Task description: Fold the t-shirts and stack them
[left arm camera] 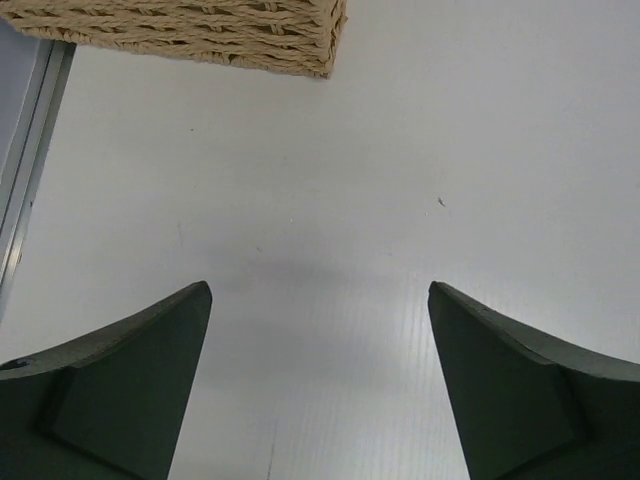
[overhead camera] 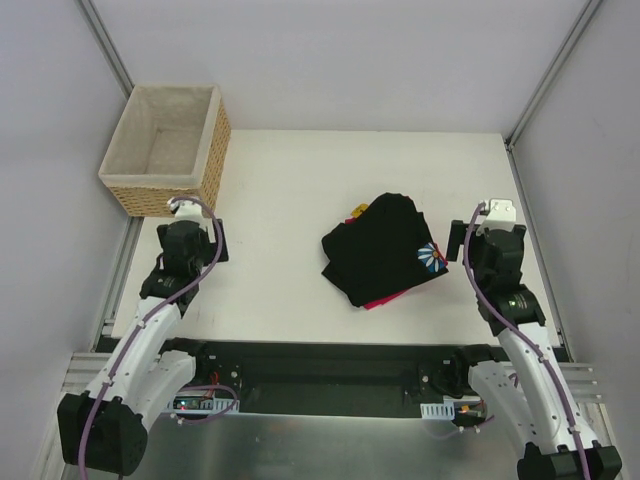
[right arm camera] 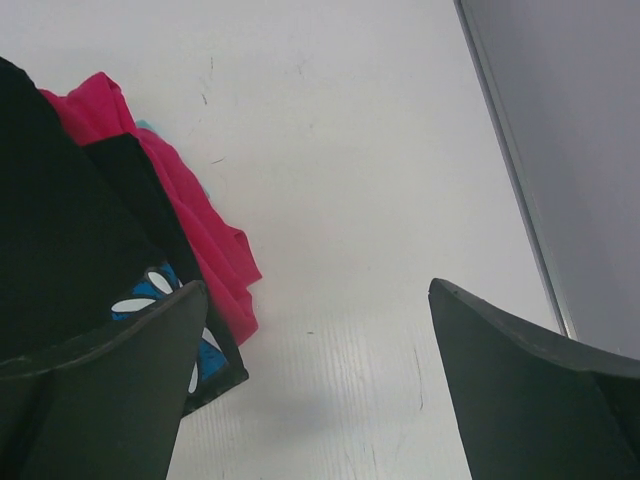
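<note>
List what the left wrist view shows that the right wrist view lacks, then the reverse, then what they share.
Only the left wrist view: a corner of the wicker basket at the top edge, and the left gripper, open over the bare table. Only the right wrist view: the black t-shirt with its daisy print, lying on the pinkish-red t-shirt, beside the open right gripper. Both: the white table and a pair of dark fingers spread wide, holding nothing.
</note>
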You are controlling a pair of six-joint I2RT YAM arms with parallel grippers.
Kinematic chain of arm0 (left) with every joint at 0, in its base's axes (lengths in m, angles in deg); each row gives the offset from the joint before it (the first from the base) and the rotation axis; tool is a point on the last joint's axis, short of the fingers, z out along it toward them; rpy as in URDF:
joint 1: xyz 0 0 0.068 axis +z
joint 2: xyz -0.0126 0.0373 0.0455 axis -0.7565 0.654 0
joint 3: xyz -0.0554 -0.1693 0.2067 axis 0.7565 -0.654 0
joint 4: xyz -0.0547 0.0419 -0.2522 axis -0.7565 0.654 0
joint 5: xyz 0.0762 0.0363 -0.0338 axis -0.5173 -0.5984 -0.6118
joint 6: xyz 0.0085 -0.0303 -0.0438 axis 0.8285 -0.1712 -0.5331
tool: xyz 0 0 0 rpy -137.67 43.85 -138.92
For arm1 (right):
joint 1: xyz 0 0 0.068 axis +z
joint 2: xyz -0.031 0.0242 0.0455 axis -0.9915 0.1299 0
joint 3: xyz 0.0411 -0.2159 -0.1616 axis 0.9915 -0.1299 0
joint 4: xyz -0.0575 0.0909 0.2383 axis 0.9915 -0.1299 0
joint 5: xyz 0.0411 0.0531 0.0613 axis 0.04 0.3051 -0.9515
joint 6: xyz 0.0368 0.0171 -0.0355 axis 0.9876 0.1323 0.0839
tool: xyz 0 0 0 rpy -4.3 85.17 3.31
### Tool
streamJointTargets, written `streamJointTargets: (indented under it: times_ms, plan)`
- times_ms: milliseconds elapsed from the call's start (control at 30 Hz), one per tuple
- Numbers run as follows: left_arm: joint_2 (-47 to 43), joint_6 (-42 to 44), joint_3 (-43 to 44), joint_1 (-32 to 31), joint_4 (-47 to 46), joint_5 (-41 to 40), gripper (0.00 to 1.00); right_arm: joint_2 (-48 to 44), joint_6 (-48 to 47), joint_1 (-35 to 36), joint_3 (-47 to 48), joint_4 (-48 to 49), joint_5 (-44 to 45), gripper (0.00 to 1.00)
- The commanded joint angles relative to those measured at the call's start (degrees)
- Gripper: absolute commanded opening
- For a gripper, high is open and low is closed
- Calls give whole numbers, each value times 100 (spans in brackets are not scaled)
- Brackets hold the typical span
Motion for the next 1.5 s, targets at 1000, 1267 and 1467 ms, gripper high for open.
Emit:
streamJointTargets:
  times_ms: [1000, 1267, 1467]
  plan:
    - [1961, 748, -2061, 227, -6232, -216, 87, 2674, -651, -136, -1685, 4494, -355, 96]
    - [2532, 765, -2061, 227, -6838, -110, 87, 3899, -468, -644, -1194, 5255, -1419, 96]
    - [2770, 765, -1885, 297, -6742, 21, 99, 3898, -282, -963, -1913, 6586, -1991, 96]
